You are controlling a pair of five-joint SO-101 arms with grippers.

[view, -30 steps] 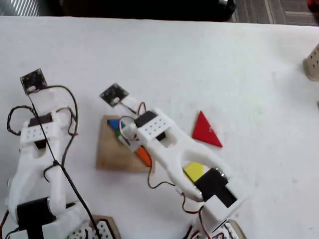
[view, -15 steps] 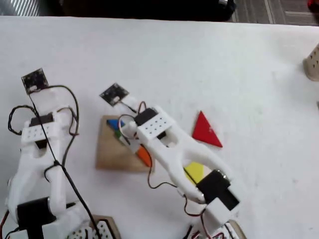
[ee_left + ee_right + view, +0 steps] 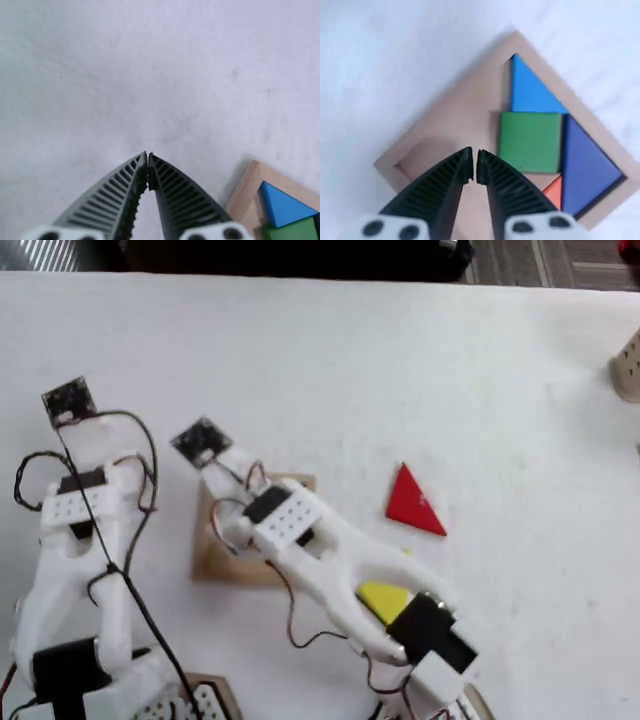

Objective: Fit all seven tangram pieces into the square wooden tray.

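Hovering over the tray (image 3: 455,125) with my right pincer (image 3: 474,167) closed and empty, I'd guess to nudge the green square (image 3: 530,141) snug; red triangle (image 3: 412,502) and yellow piece (image 3: 378,598) lie out on the bench (image 3: 450,370); my left pincer (image 3: 148,167) hangs closed, empty, beside the tray.
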